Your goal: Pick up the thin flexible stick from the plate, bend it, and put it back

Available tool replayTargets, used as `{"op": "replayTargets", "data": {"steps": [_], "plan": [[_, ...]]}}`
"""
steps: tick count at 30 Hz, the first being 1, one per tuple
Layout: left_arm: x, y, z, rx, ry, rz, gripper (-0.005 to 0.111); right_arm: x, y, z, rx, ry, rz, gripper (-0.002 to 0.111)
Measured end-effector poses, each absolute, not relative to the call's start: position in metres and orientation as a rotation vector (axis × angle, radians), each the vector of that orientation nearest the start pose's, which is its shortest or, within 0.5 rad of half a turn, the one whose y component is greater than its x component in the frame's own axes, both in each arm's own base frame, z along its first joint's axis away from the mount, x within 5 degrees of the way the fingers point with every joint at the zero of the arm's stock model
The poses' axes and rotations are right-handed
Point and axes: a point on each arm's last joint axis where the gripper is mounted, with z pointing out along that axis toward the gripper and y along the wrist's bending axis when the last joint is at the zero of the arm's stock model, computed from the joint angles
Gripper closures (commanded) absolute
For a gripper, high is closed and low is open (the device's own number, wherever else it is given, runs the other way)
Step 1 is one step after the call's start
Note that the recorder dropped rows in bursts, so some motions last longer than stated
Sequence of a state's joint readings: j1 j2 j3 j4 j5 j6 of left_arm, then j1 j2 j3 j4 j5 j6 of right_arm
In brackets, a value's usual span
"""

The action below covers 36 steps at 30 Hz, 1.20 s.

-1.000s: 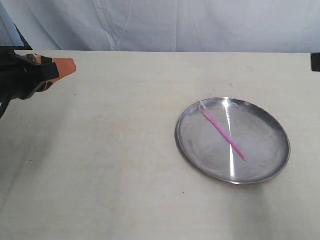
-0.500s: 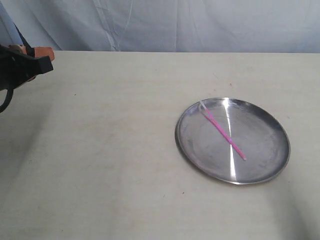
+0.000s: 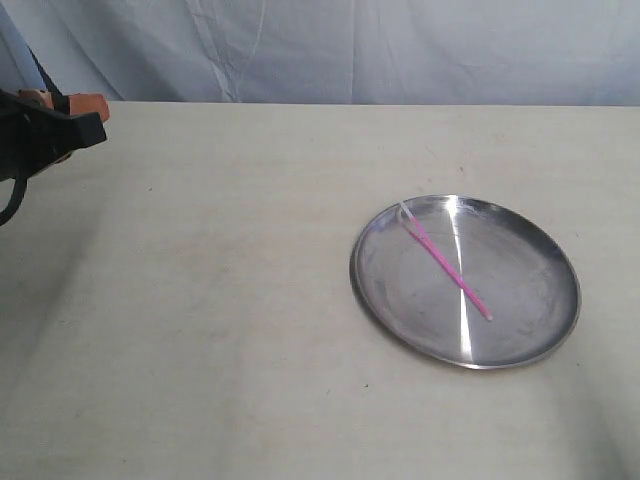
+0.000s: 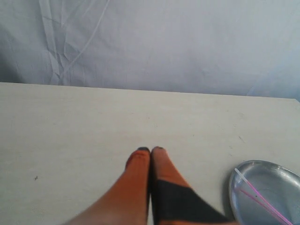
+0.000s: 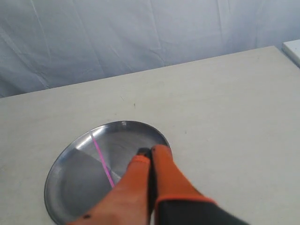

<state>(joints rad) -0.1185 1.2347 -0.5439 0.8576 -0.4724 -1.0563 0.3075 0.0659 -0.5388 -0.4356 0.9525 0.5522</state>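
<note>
Exterior view: stick diagonal on plate, upper left to lower right
Nearer: right gripper; left gripper far upper left
Jaws: both closed, empty

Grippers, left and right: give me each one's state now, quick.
Left gripper: shut, holding nothing.
Right gripper: shut, holding nothing; the pink stick lies on the steel plate.
</note>
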Motion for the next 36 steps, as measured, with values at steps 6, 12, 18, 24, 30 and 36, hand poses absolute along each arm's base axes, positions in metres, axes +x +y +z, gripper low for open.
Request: {"op": "replayTargets", "data": {"steps": [6,12,18,24,30,36], "plan": [[0.239,-0.06,0.254,0.12,1.871,-0.585,0.107,0.011,-0.029,0.303,0.219,1.883,0.073,0.108],[0.239,-0.06,0.254,0.12,1.871,-0.585,0.107,0.011,-0.029,0.303,0.219,1.883,0.073,0.108],[0.239,-0.06,0.254,0.12,1.871,-0.585,0.107,0.011,-0.029,0.303,0.219,1.883,0.073,0.108],[0.239,-0.06,0.254,0.12,1.871,-0.585,0.107,0.011,-0.029,0.303,0.219,1.883,0.073,0.108],[0.236,-0.06,0.258,0.138,1.855,-0.575,0.107,0.011,-0.029,0.303,0.219,1.883,0.073,0.108],[0.213,-0.059,0.29,0.308,1.712,-0.476,0.107,0.012,-0.029,0.303,0.216,1.879,0.075,0.108]]}}
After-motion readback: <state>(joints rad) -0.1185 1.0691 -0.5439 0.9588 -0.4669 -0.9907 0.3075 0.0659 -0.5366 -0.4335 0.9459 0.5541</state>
